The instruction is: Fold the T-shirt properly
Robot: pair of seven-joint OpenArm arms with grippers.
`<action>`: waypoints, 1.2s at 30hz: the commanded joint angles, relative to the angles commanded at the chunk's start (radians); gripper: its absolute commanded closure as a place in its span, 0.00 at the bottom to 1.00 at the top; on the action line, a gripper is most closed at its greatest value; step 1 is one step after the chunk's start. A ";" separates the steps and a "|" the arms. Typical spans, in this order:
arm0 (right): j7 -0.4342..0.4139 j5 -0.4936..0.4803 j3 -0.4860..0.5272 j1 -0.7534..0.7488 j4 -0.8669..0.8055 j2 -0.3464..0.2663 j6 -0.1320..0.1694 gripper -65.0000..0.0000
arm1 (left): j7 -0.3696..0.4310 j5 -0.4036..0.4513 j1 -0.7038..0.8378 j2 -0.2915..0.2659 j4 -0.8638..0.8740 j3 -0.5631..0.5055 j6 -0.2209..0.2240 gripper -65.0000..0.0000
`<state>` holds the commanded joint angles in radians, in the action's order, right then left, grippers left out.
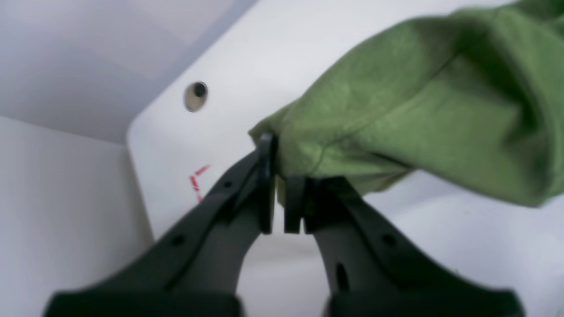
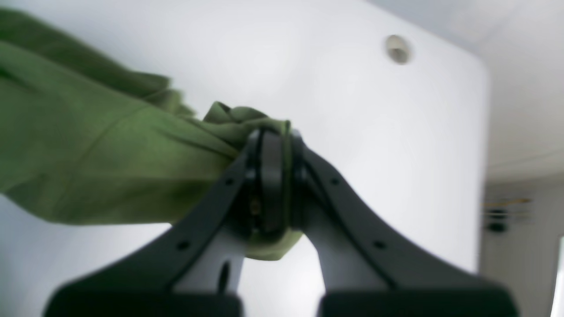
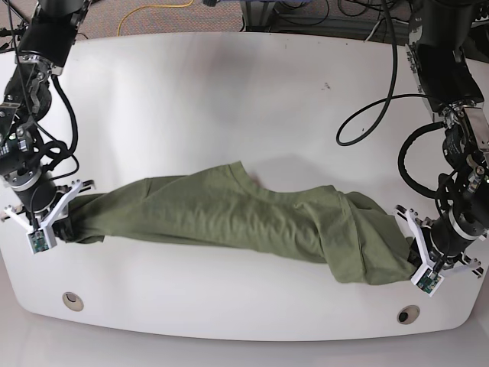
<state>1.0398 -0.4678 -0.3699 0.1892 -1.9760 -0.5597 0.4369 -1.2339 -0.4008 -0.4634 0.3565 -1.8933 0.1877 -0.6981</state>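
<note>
Right gripper (image 2: 273, 185): clenched on a bunched end of the T-shirt (image 3: 237, 210).
Left gripper (image 1: 278, 193): pinching the opposite end's edge.
Shirt from fingers: stretched between both grippers, long axis running arm to arm.
Where: low over the white table (image 3: 229, 84), sagging mid-span near its front edge.
Arms: both reach down at the table's ends, the right one nearer.

The right arm's black claw (image 2: 275, 180) has its 2 fingers clamped on a bunched edge of the soft olive-green cotton T-shirt (image 2: 88, 149), which stretches away to its left. Beyond and beneath lies the smooth white counter (image 2: 352, 110), with 1 small round hole (image 2: 398, 49) up to the claw's right.
</note>
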 joint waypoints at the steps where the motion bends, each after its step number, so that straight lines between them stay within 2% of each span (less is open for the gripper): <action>1: 0.000 0.002 -0.001 0.005 0.002 -0.002 0.000 1.00 | 0.001 -0.001 0.003 0.000 -0.001 0.000 0.000 0.99; 10: 0.006 0.007 -0.016 0.016 0.041 -0.002 0.002 1.00 | -0.029 -0.001 0.033 0.008 -0.007 0.019 0.000 0.99; 16: 0.012 0.009 -0.051 -0.086 0.024 0.035 0.000 1.00 | -0.061 0.005 0.127 0.014 -0.008 0.052 0.000 0.99; 20: 0.019 0.007 -0.090 -0.167 0.010 0.081 0.004 1.00 | -0.064 0.003 0.230 0.022 -0.009 0.078 0.000 0.99; 36: 0.030 0.004 -0.115 -0.290 -0.009 0.127 0.007 1.00 | -0.045 -0.005 0.420 0.041 0.001 0.146 0.000 0.99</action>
<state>1.0695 -0.4642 -0.4845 -0.1005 -1.9847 -0.4329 0.4437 -1.2787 -0.4054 -0.0436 0.3976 -1.8926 0.3338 -0.6981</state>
